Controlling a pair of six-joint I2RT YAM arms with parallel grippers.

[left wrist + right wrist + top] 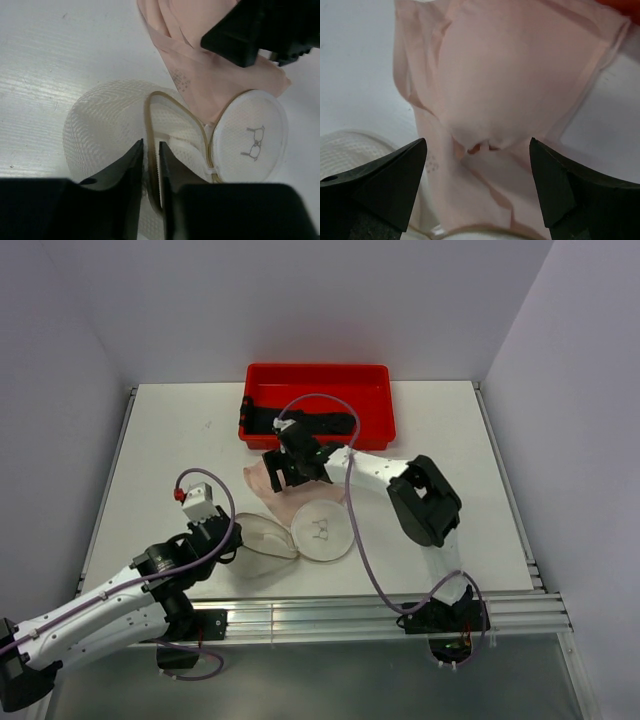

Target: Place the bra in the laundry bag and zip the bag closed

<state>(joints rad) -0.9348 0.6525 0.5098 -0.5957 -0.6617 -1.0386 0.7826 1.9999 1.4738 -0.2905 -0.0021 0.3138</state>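
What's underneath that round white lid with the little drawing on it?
The lower edge of the soft pale pink fabric bra seems to slip under the rim of the flat round white mesh lid. How far it reaches beneath is hidden by the lid.

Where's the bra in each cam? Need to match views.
Top external: bra at centre, between the red tray and the laundry bag.
Left wrist: bra across the upper middle and right.
Right wrist: bra fills the middle of the frame.
Shared landmark: the laundry bag's white mesh, centre-left in left wrist and in the lower-left corner in right wrist.
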